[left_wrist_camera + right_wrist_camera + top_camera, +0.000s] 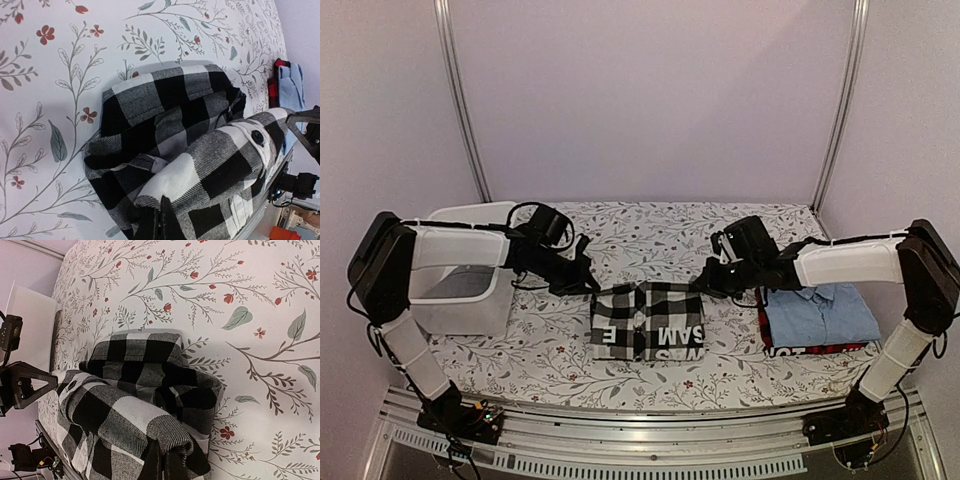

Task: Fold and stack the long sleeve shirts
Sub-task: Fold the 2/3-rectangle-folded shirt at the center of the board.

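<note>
Left gripper [590,284] and right gripper [710,278] both pinched tight on checked shirt [647,325] far corners, mid surface [650,230]; move them level, in step, or fold skews; light blue shirt [820,308] lies right.

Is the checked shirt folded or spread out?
Partly folded: the checked shirt is a compact layered rectangle, its far corners pinched up by the left gripper and right gripper.

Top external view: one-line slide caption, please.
Left gripper and right gripper pinch the checked shirt by its far edge; light blue shirt tops red-and-black shirt.
</note>
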Controlling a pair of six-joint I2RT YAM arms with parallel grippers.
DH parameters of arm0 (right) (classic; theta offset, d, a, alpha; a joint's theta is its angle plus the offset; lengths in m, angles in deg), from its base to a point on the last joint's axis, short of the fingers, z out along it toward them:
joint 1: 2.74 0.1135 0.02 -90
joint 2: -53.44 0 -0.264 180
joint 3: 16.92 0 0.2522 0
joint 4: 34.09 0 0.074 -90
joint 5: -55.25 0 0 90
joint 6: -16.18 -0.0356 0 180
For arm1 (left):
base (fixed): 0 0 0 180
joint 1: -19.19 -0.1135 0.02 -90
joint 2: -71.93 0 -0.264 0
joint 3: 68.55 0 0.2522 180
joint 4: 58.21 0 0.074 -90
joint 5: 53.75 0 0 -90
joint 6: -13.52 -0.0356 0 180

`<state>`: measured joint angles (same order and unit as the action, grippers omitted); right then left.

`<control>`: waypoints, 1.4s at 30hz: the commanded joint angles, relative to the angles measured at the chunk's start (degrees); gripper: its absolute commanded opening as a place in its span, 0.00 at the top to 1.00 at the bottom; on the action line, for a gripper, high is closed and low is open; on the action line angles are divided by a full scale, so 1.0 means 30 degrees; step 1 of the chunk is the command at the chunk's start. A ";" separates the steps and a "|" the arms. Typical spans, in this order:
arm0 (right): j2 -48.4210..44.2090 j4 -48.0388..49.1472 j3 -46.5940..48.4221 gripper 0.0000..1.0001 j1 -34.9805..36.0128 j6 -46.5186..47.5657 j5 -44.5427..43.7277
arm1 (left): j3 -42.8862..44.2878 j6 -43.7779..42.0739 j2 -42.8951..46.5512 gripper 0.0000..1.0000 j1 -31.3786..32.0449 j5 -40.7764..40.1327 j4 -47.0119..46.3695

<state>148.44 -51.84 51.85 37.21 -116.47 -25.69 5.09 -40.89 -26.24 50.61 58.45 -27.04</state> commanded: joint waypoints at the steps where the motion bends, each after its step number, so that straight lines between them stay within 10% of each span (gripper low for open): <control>1: 0.0852 -0.0695 0.1434 1.00 -0.0740 0.0463 -0.0955 | 0.1568 -0.0417 -0.1262 1.00 -0.0661 -0.1027 -0.0013; 20: 0.5141 -0.0577 0.5847 1.00 -0.1918 0.1759 0.0114 | 0.1181 0.0202 -0.0981 1.00 -0.1896 -0.3203 -0.0486; 28: 0.5186 -0.1453 0.7059 0.61 -0.1353 0.2610 -0.0392 | 0.0521 0.0436 -0.1130 1.00 -0.2085 -0.4293 -0.0786; 42: 0.7903 -0.5092 1.2230 0.37 0.3302 0.5327 -0.4866 | 0.0639 0.0954 -0.1431 0.95 -0.2793 -0.5247 -0.0567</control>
<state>166.27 -63.41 82.51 45.82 -103.95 -35.81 6.53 -38.27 -29.69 43.79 44.46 -28.92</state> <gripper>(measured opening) 0.607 0.015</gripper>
